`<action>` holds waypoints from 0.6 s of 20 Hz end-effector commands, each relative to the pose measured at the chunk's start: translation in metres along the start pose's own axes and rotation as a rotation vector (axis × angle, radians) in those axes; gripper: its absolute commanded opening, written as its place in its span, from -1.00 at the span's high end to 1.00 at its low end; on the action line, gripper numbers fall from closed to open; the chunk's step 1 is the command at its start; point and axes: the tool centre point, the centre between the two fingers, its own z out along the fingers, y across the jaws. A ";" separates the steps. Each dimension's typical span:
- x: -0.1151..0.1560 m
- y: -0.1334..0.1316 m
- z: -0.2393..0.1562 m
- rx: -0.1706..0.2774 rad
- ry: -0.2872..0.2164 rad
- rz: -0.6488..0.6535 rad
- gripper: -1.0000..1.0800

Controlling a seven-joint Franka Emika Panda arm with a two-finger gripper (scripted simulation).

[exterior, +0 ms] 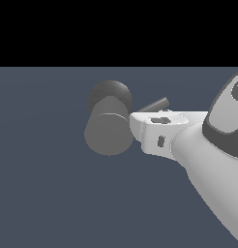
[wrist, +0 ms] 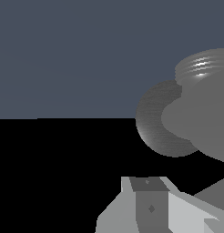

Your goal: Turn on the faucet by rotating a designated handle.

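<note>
The matte grey metal faucet (exterior: pixel 108 131) — a thick stubby cylinder with a flat round face turned toward the exterior camera — sits a little toward the exterior view's left of centre, against a plain slate-blue ground (exterior: pixel 43 193). Behind its far end is a darker round knob (exterior: pixel 110 94). The thin straight grey metal handle (exterior: pixel 154 105) projects from the body toward the exterior view's right, tilted slightly upward. Just below that rod, the white robot gripper (exterior: pixel 140 127) reaches in from the exterior view's right, its tip touching or just beside the cylinder's side. The wrist view shows the faucet (wrist: pixel 200 123) close up and one grey-padded finger (wrist: pixel 148 205) — whether the jaws are spread or pressed together, I cannot tell
</note>
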 end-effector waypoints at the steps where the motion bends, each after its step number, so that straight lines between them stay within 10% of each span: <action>1: -0.016 0.003 0.002 -0.005 -0.027 -0.009 1.00; 12: -0.025 0.011 -0.001 0.001 -0.005 -0.005 1.00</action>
